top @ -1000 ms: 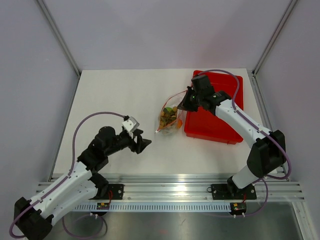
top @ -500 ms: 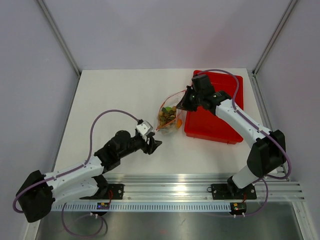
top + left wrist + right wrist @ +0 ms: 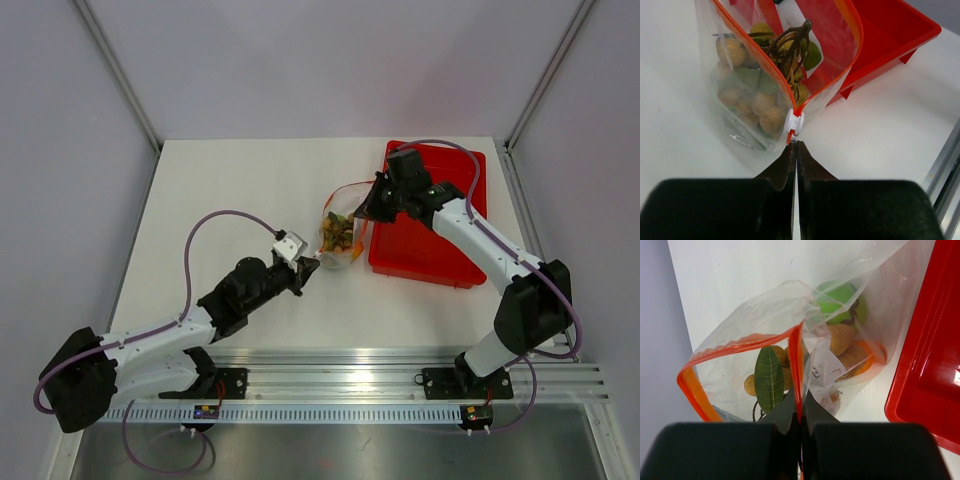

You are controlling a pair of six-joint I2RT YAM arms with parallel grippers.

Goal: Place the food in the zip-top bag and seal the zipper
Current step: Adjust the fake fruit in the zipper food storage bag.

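Left pincer [image 3: 795, 144] is clenched just beneath the white end piece [image 3: 793, 122] of the zipper [image 3: 757, 58]; whether it nips the strip, I cannot tell. From there the gaping mouth runs away toward the right pincer [image 3: 799, 407], which is clamped on the zip-top bag [image 3: 740, 320]. It holds the bag, with the food [image 3: 837, 300] inside, above the counter [image 3: 880, 120].

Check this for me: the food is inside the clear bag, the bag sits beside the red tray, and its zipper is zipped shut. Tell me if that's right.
Not quite: the zipper is not shut. The left wrist view shows its two orange-red strips standing apart, the mouth gaping. The rest holds: the food is inside the clear bag, beside the red tray.
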